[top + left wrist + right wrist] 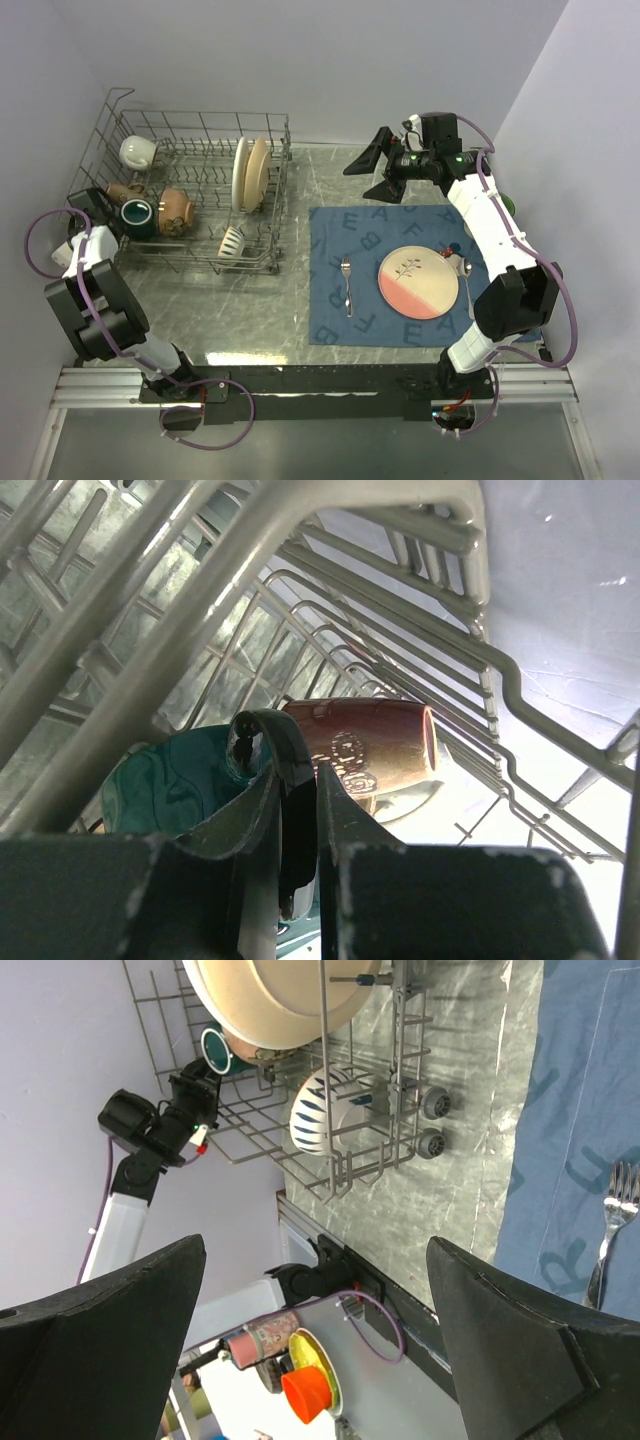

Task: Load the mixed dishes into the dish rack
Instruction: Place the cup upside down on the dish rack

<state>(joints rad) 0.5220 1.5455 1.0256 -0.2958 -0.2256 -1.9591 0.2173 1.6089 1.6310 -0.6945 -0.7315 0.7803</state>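
ITEM teal mug (170, 785), in rack (160, 640), 9 o'clock | HOLD left fingers (345, 810) pinching its handle | right fingers (110, 1330) spread, empty, 1 o'clock | HANDLING likely rigid, slick, chippable; handle the surest grip | PENDING plate (418, 283), fork (347, 283), 4 o'clock

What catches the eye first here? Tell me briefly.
A wire rack at the far left holds two upright plates and mugs; the left jaws pinch a teal mug inside it. A pink-and-cream plate waits on the blue mat, right jaws open near its far edge.
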